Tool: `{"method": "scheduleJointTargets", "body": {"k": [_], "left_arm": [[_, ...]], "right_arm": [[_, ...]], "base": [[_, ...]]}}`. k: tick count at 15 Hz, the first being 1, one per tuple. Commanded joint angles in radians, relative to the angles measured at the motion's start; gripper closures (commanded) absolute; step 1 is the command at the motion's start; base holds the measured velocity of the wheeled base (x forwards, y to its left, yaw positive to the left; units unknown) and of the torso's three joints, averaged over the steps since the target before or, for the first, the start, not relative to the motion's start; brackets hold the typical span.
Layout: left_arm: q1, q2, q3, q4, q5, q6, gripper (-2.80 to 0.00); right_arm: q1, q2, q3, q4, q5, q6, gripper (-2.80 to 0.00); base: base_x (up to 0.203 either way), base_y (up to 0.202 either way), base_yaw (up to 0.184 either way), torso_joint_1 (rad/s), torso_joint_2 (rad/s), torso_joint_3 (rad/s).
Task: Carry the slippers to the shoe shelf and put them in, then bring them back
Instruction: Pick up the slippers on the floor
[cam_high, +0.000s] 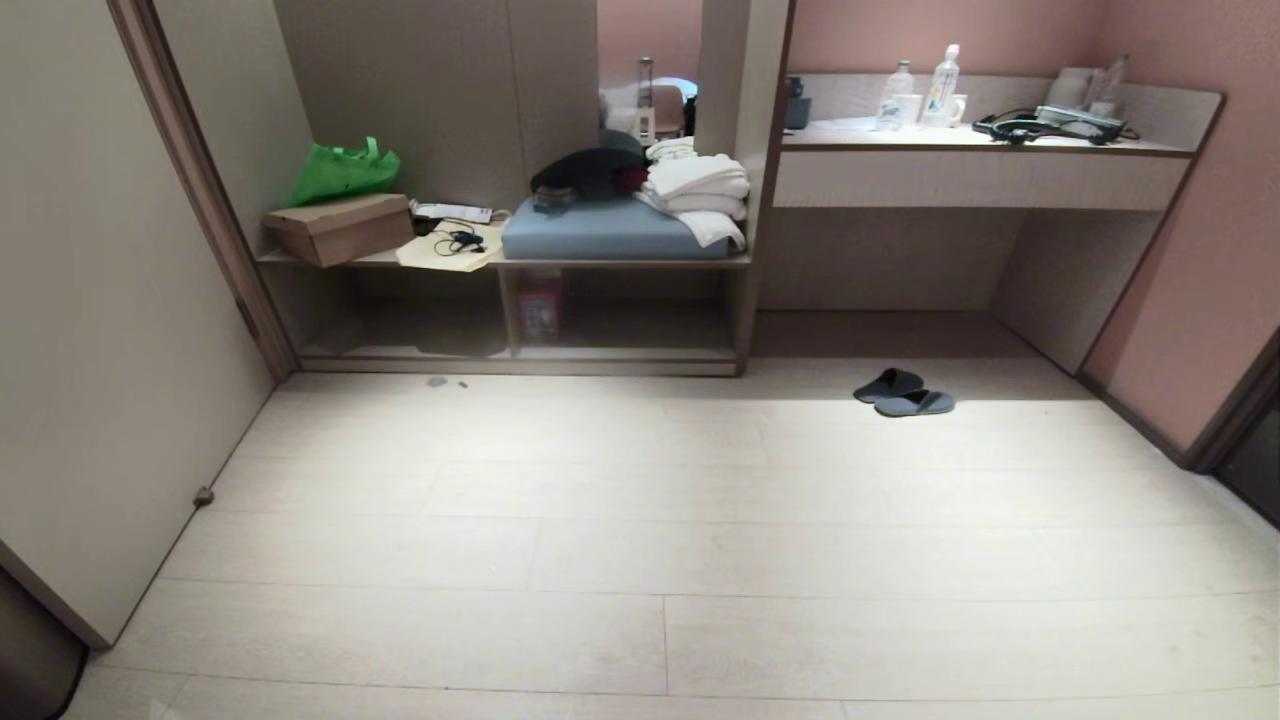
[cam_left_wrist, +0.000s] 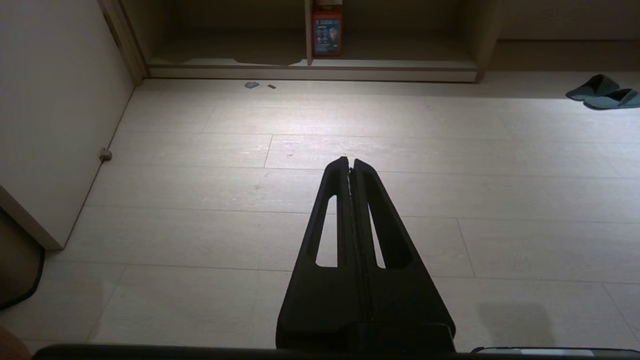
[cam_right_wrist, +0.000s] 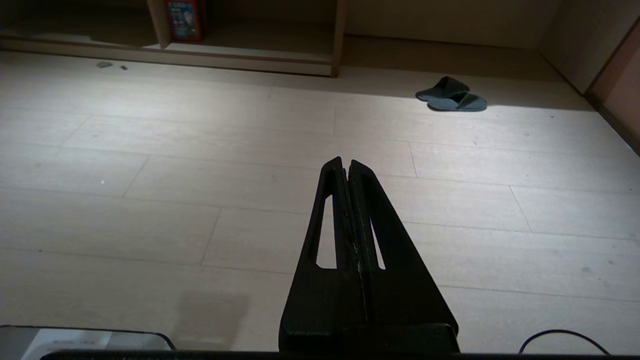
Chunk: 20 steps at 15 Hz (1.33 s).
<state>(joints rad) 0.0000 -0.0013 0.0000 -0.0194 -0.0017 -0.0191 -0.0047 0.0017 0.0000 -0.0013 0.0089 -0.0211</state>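
Note:
The slippers (cam_high: 903, 392) are a dark blue-grey pair lying side by side on the pale floor in front of the desk recess, far ahead and to my right. They also show as the slippers (cam_left_wrist: 604, 93) and the slippers (cam_right_wrist: 451, 95). The shoe shelf (cam_high: 620, 325) is the low open cubby row under the bench, split by a divider; its right compartment holds a red box next to the divider. My left gripper (cam_left_wrist: 349, 161) and right gripper (cam_right_wrist: 345, 162) are both shut and empty, hovering over bare floor well short of the slippers. Neither arm shows in the head view.
The bench above the shelf carries a cardboard box (cam_high: 340, 227), a green bag (cam_high: 343, 172), a blue cushion (cam_high: 610, 230) and folded white towels (cam_high: 698, 190). A desk (cam_high: 985, 150) with bottles stands at the right. An open door (cam_high: 100, 300) flanks the left, with a doorstop (cam_high: 204, 495).

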Motion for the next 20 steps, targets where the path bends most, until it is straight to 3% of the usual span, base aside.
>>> {"method": "scheduleJointTargets", "body": {"k": [1, 7, 20], "left_arm": [[0.0, 0.001, 0.008, -0.001, 0.0, -0.001, 0.0], [0.0, 0.001, 0.008, -0.001, 0.0, -0.001, 0.0], [0.0, 0.001, 0.008, -0.001, 0.0, -0.001, 0.0]], "right_arm": [[0.0, 0.001, 0.0, 0.0, 0.0, 0.0, 0.0], [0.0, 0.0, 0.0, 0.0, 0.0, 0.0, 0.0], [0.0, 0.001, 0.0, 0.001, 0.0, 0.0, 0.0]], "base": [[0.0, 0.0, 0.0, 0.0, 0.0, 0.0], [0.017, 0.0, 0.0, -0.001, 0.0, 0.001], [0.195, 0.0, 0.0, 0.003, 0.0, 0.003]]}}
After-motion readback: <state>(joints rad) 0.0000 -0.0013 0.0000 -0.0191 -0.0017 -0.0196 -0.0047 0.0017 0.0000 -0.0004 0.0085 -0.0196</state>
